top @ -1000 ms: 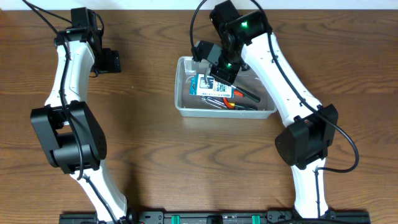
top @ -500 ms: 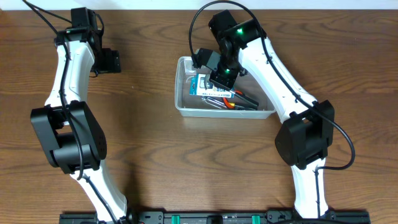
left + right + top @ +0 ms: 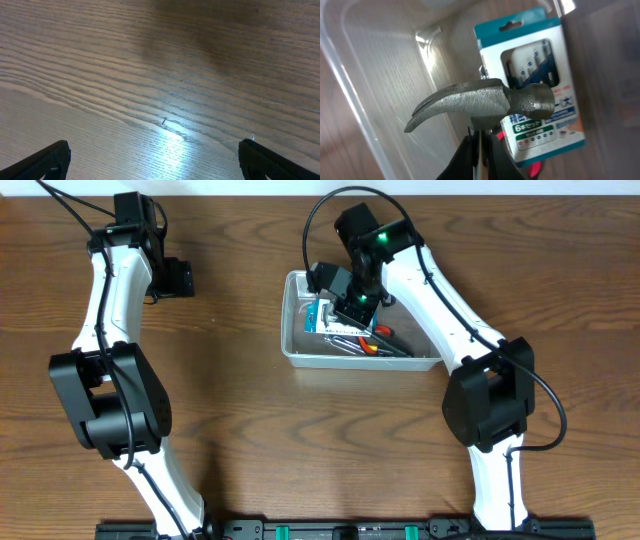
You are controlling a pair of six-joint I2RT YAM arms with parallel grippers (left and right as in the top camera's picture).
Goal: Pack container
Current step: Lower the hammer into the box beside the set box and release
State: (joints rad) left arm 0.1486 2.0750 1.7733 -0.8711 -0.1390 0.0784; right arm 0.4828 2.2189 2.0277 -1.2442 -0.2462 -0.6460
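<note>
The container is a clear tub at the table's upper middle. In it lie a blue-and-white box and several hand tools. My right gripper is inside the tub, over its left half. In the right wrist view the right gripper is shut on the neck of a steel claw hammer. The hammer's head hangs above the container's floor, partly over the box. My left gripper is open far to the left. Only bare wood lies between its fingers.
Red-handled pliers peek out under the box. The tub's clear left wall stands close to the hammer's claw. The left arm's links occupy the table's left side, and the right arm crosses its right side.
My right gripper has moved down a little into the tub, carrying the hammer. The left arm has not moved.
</note>
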